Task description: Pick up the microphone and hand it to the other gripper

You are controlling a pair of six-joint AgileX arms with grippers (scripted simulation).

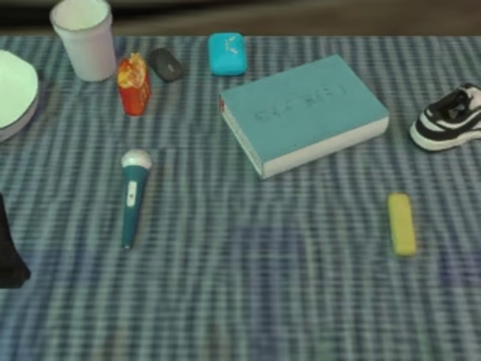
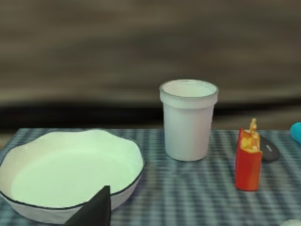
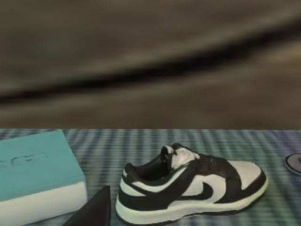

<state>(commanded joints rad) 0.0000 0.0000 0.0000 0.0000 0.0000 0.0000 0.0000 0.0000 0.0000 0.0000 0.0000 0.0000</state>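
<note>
On the worktop's (image 1: 240,301) left half, seen from above, the microphone (image 1: 133,197) lies flat, its white head toward the far edge and its teal handle toward the near edge, nothing touching it. A white cup (image 1: 85,37) stands at the far left corner, with a red carton (image 1: 134,84), a dark mouse (image 1: 166,64) and a turquoise case (image 1: 227,53) in a row along the far edge. A pale bowl (image 1: 15,92) sits at the left edge. A teal book (image 1: 303,113) lies right of centre, a shoe (image 1: 449,117) at the right edge, and a yellow bar (image 1: 401,223) nearer the near right corner. The left arm (image 1: 10,252) shows only as a black shape at the left edge; I cannot tell how its tool stands. The right arm is out of this view.

From the left wrist, a black fingertip (image 2: 94,209) pokes up in front of the bowl (image 2: 70,172), with the cup (image 2: 188,120) and carton (image 2: 248,160) beyond.

From the right wrist, one black fingertip (image 3: 94,209) appears before the book (image 3: 37,174) and shoe (image 3: 193,186); its spread cannot be told.
</note>
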